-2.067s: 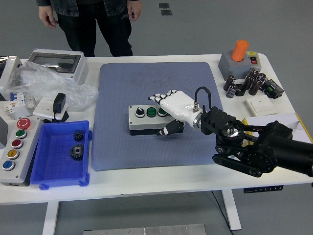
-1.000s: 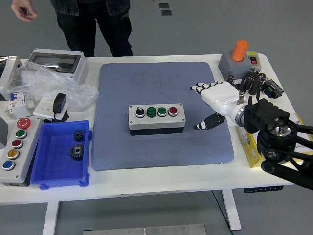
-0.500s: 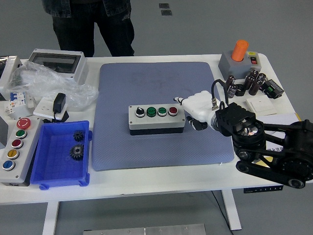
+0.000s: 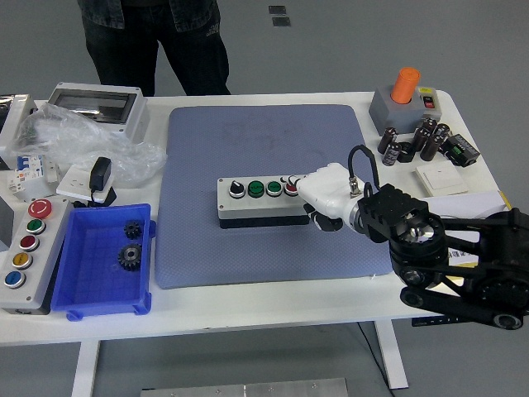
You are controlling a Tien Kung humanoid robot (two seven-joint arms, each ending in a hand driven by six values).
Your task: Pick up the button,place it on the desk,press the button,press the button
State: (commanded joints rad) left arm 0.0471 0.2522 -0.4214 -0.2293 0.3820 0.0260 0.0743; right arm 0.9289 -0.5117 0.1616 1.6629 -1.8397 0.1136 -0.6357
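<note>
A grey button box (image 4: 248,208) with a black selector, two green buttons and a red button (image 4: 292,189) lies flat on the blue mat (image 4: 264,132) in the middle of the table. My right hand (image 4: 300,187), white on a black arm, reaches in from the right. Its fingers are curled and hold nothing. One fingertip rests over the red button at the box's right end, partly hiding it. My left arm is out of view.
A blue bin (image 4: 97,273) with gears and a multi-button station (image 4: 25,244) sit at the left front. A plastic bag (image 4: 78,136) and an enclosure (image 4: 95,106) lie behind them. At the right back stand a grey box with an orange knob (image 4: 403,98) and capacitors (image 4: 417,141). A person (image 4: 157,37) stands beyond the table.
My right hand lifted off the box, swung out to the right with fingers spread, then came back left with fingers curled onto the red button. The person's hands left the view.
</note>
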